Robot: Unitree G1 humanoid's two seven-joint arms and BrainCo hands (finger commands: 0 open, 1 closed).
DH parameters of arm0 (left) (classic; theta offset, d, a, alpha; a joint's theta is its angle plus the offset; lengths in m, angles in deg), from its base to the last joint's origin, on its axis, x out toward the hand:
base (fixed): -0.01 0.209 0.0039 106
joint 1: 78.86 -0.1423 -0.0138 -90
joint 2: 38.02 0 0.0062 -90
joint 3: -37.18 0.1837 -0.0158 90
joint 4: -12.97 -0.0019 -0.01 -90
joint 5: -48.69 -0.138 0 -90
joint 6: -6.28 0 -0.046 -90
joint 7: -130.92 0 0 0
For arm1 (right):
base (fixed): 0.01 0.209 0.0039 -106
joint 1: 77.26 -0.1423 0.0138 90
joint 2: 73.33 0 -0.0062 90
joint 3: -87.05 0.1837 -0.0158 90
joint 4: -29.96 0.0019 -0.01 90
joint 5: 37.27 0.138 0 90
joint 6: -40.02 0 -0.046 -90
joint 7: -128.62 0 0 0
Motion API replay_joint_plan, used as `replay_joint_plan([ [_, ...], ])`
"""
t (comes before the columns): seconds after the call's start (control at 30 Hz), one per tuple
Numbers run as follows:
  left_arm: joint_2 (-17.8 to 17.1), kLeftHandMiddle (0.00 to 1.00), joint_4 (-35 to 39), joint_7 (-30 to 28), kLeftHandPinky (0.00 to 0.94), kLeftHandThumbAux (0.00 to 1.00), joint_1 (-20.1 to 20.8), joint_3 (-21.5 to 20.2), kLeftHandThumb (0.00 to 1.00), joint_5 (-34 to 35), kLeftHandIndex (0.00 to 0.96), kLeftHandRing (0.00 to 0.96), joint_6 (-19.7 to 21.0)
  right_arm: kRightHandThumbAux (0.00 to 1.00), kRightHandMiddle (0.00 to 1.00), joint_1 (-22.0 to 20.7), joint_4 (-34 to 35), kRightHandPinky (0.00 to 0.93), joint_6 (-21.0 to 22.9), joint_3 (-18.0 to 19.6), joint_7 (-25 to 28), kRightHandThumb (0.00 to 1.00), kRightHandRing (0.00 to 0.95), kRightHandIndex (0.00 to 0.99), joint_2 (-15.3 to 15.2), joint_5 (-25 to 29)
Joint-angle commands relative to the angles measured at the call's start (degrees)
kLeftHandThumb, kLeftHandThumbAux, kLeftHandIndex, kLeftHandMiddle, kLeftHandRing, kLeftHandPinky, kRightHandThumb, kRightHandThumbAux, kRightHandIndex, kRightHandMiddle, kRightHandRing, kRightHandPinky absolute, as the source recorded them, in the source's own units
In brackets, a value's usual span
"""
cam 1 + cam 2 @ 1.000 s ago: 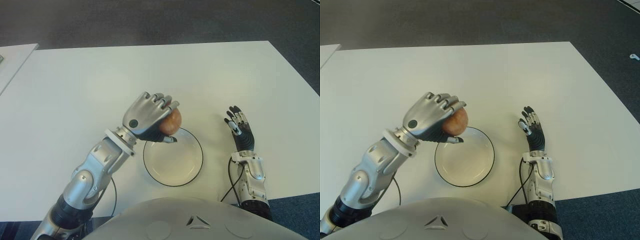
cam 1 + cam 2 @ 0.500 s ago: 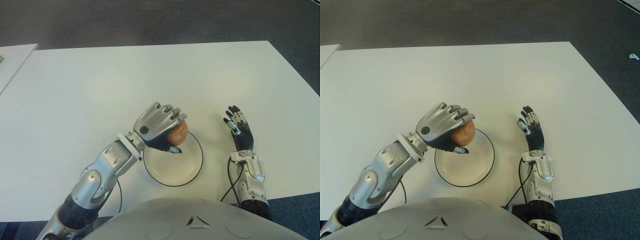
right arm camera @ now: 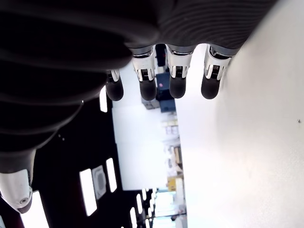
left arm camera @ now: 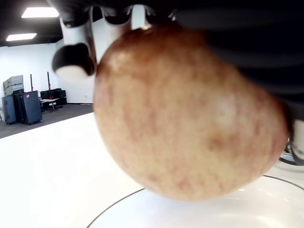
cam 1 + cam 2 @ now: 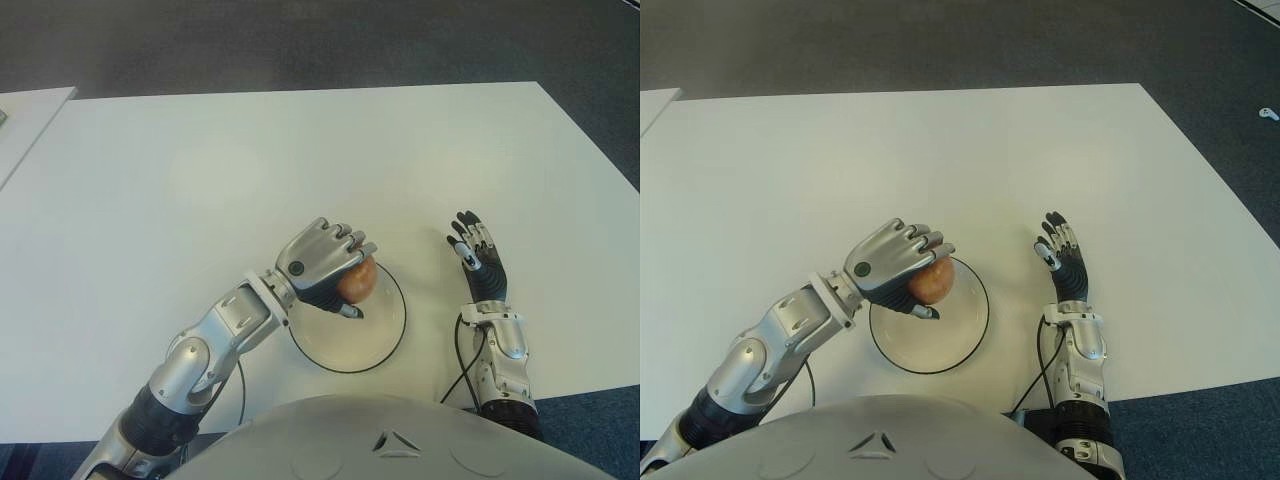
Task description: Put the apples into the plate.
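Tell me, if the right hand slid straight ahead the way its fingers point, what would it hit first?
Nothing, as far as I can see. The right hand, open, points across bare table; the plate lies off to its left.

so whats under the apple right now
The plate lies under the apple, which the left robot hand grips from above. The left wrist view shows white plate below it; whether they touch is unclear. The fingers hide its top.
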Motion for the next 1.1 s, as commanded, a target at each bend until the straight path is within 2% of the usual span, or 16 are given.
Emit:
replay_joint_plan([
  [0.03, 1.0, 0.878, 0.7, -0.9, 0.868, 0.698, -1.1, 0.5, 0.721, -0.5, 0.443, 0.876, 0.9, 0.548, 0.03, 2.2, -2.6, 0.004, 2.2, -0.9, -0.4, 0.122, 0.0, 0.046, 1.6, -0.3],
  [0.73, 1.8, 0.874, -1.3, 6.0, 0.87, 0.697, -2.7, 0.7, 0.724, -2.8, 0.443, 0.876, 0.6, 0.548, 0.028, 2.5, -2.0, 0.011, 2.8, -1.4, 0.2, 0.103, 0.0, 0.039, 0.8, 0.1],
  [1.1, 1.8, 0.874, -1.6, 6.1, 0.863, 0.698, -2.5, 0.4, 0.723, -2.4, 0.443, 0.875, 0.8, 0.557, 0.023, 2.5, -1.7, 0.0, 3.0, -1.5, 0.2, 0.115, 0.0, 0.039, 0.7, 0.3],
])
